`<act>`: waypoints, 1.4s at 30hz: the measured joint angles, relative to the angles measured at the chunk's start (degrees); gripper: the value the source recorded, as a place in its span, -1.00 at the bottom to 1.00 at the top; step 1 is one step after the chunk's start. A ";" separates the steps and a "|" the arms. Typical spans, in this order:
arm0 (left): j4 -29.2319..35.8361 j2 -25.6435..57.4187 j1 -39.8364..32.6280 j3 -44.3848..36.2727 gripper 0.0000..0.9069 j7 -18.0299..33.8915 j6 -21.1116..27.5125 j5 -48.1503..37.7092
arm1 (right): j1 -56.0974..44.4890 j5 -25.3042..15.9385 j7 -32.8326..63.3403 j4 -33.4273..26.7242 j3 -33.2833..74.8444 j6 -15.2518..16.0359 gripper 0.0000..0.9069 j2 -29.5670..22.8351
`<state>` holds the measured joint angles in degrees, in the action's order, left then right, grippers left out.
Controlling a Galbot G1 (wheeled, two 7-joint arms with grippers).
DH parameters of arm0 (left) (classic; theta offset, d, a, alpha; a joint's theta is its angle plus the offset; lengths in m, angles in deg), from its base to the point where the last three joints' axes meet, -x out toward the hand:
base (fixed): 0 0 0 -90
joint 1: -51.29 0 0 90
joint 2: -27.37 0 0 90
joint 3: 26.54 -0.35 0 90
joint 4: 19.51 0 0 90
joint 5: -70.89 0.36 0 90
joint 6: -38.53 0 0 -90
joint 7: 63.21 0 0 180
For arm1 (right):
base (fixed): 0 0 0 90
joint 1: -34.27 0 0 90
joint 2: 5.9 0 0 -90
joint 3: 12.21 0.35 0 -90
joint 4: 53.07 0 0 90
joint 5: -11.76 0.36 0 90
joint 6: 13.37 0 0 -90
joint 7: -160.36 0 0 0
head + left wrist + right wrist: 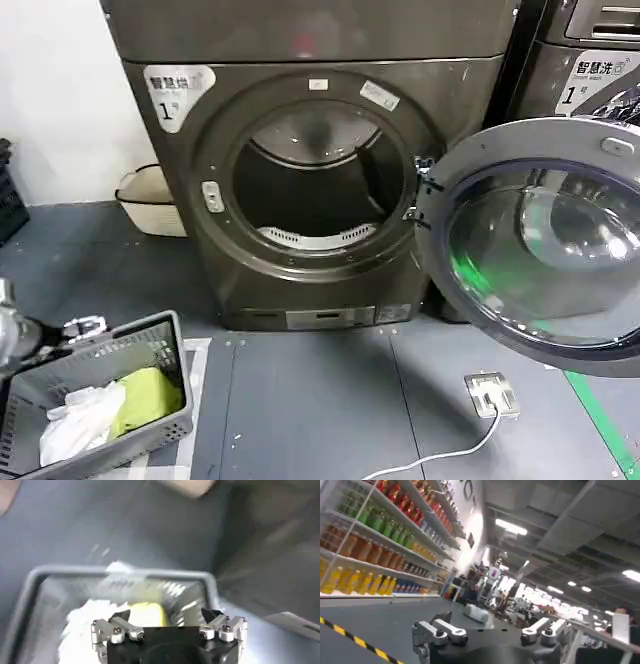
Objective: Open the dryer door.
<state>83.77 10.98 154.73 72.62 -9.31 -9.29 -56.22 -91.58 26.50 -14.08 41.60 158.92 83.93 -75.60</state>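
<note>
1. We see the dryer (310,170) straight ahead in the head view, with its door (540,245) already swung wide on a hinge at the robot's right side of the round opening. The door hangs well clear of the drum mouth (315,190), its inner glass facing us.

2. Our left claw (169,624) is low at the robot's left, over the grey laundry basket (150,345) that sits on the floor. In the left wrist view its fingers (112,629) stand spread apart with nothing between them; white and yellow-green clothes (110,405) lie in the basket below.

3. Our right claw (490,630) is also spread and empty. Its wrist camera looks out across a room with shelves of bottles (375,540) and ceiling lights, away from the dryer, so we judge that arm is parked and turned aside.

4. The relation that matters: the door lies forward and to the right of the left claw, far across the floor from it, and the hinge line runs upright beside the opening. The door's free edge reaches towards the right edge of the head view.

5. Judging from how the door stands, we take the opening as done; no further pull seems called for. If any were, the right arm's side is the nearer one.

6. A white cable and floor socket (490,392) lie just below the door.
</note>
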 joint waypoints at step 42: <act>-9.34 6.11 -0.70 -0.41 1.00 10.06 0.00 -33.72 | 1.59 -0.28 0.44 -2.18 -0.68 -2.71 1.00 0.83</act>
<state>74.44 17.09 154.03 72.21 0.74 -9.29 -89.95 -89.99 26.23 -13.65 39.41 158.25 81.22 -74.77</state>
